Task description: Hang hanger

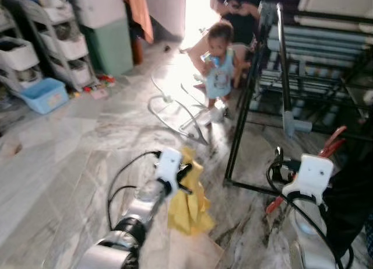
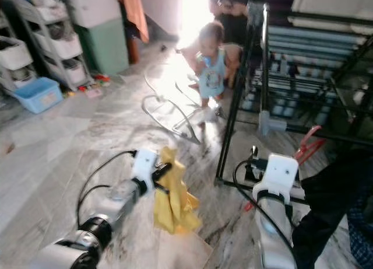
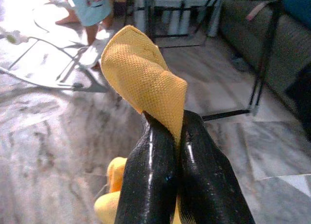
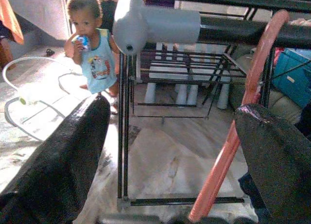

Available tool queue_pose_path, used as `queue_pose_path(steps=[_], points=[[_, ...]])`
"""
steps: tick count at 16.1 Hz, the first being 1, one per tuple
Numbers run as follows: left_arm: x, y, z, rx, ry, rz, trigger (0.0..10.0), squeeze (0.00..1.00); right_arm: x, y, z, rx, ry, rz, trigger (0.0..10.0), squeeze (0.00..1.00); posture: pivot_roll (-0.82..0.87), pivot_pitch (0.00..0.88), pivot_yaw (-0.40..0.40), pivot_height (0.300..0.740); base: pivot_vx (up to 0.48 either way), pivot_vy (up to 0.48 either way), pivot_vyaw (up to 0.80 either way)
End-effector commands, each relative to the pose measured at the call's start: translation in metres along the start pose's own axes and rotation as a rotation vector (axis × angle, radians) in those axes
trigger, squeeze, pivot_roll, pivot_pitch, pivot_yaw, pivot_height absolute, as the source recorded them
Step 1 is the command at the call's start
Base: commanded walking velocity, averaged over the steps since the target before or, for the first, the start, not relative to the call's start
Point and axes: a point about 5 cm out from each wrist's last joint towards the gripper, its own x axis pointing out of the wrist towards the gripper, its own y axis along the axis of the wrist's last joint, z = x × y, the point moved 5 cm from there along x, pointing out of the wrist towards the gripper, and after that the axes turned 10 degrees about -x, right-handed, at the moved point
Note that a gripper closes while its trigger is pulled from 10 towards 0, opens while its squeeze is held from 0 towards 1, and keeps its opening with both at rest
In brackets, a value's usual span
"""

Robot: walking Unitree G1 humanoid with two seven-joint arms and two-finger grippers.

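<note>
Both head eyes look forward and down across the marble floor toward the far drying rack. Each wrist camera peers closely along its own claw, sharing that rack.

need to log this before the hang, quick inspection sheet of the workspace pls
surface: marble floor, bare patches
job's things: red hanger leaning by the black rack, not hung
clutter: white curved frame on the floor; blue bin
hands: left hand shut on yellow cloth; right hand open, hanger beside one finger
cables: black cables along the left arm
surroundings: child and another person near the rack; white shelves
</note>
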Motion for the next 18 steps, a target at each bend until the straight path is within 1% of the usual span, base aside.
queue_pose_path(steps=[1,2,3,4,5,6,7,8,9,11,12,13,14,16,18], points=[[0.002,0.009,0.004,0.027,-0.024,0.019,10.0,0.00,0.004,-0.007,0.001,-0.014,-0.011,-0.043,10.0,0.00,-0.06,0.011,-0.028,0.740,0.000,0.000,0.00],[0.001,0.007,0.002,0.030,-0.022,0.016,10.0,0.00,0.010,-0.007,0.000,-0.010,-0.022,-0.060,10.0,0.00,-0.05,0.015,-0.029,0.740,0.000,0.000,0.00],[0.000,0.006,-0.001,0.033,-0.018,0.011,10.0,0.00,0.015,-0.010,0.002,0.002,-0.044,-0.095,10.0,0.00,-0.04,0.017,-0.030,0.740,0.000,0.000,0.00],[-0.001,0.005,-0.002,0.035,-0.016,0.007,10.0,0.00,0.016,-0.016,0.005,0.034,-0.056,-0.130,10.0,0.00,-0.04,0.018,-0.029,0.740,0.000,0.000,0.00],[-0.002,0.004,-0.003,0.037,-0.014,0.002,10.0,0.00,0.015,-0.027,0.008,0.071,-0.071,-0.183,10.0,0.00,-0.04,0.018,-0.026,0.740,0.000,0.000,0.00],[-0.002,0.004,-0.003,0.038,-0.015,0.001,10.0,0.00,0.015,-0.031,0.007,0.087,-0.059,-0.199,10.0,0.00,-0.04,0.018,-0.023,0.740,0.000,0.000,0.00],[-0.001,0.005,-0.002,0.042,-0.022,-0.002,10.0,0.00,0.014,-0.044,0.004,0.112,-0.023,-0.251,10.0,0.00,-0.04,0.018,-0.017,0.740,0.000,0.000,0.00],[0.000,0.005,0.000,0.046,-0.028,-0.005,10.0,0.00,0.012,-0.052,0.002,0.133,-0.001,-0.280,10.0,0.00,-0.04,0.018,-0.017,0.740,0.000,0.000,0.00],[0.001,0.006,0.001,0.046,-0.035,-0.005,10.0,0.00,0.011,-0.060,0.004,0.134,-0.007,-0.316,10.0,0.00,-0.04,0.017,-0.011,0.740,0.000,0.000,0.00],[0.003,0.008,0.005,0.046,-0.048,-0.006,10.0,0.00,0.009,-0.068,0.016,0.139,-0.050,-0.346,10.0,0.00,-0.05,0.015,-0.009,0.740,0.000,0.000,0.00],[0.003,0.008,0.005,0.046,-0.049,-0.007,10.0,0.00,0.009,-0.068,0.018,0.139,-0.055,-0.345,10.0,0.00,-0.05,0.015,-0.009,0.740,0.000,0.000,0.00],[0.003,0.008,0.005,0.046,-0.050,-0.008,10.0,0.00,0.007,-0.069,0.023,0.142,-0.064,-0.341,10.0,0.00,-0.05,0.013,-0.008,0.740,0.000,0.000,0.00],[0.003,0.007,0.006,0.045,-0.053,-0.012,10.0,0.00,0.002,-0.073,0.035,0.133,-0.101,-0.347,10.0,0.00,-0.05,0.009,-0.009,0.740,0.000,0.000,0.00],[0.003,0.006,0.007,0.043,-0.055,-0.012,10.0,0.00,-0.006,-0.077,0.052,0.114,-0.145,-0.353,10.0,0.00,-0.05,0.009,-0.010,0.740,0.000,0.000,0.00],[0.003,0.006,0.008,0.043,-0.056,-0.013,10.0,0.00,-0.009,-0.077,0.057,0.094,-0.154,-0.352,10.0,0.00,-0.05,0.008,-0.011,0.740,0.000,0.000,0.00]])
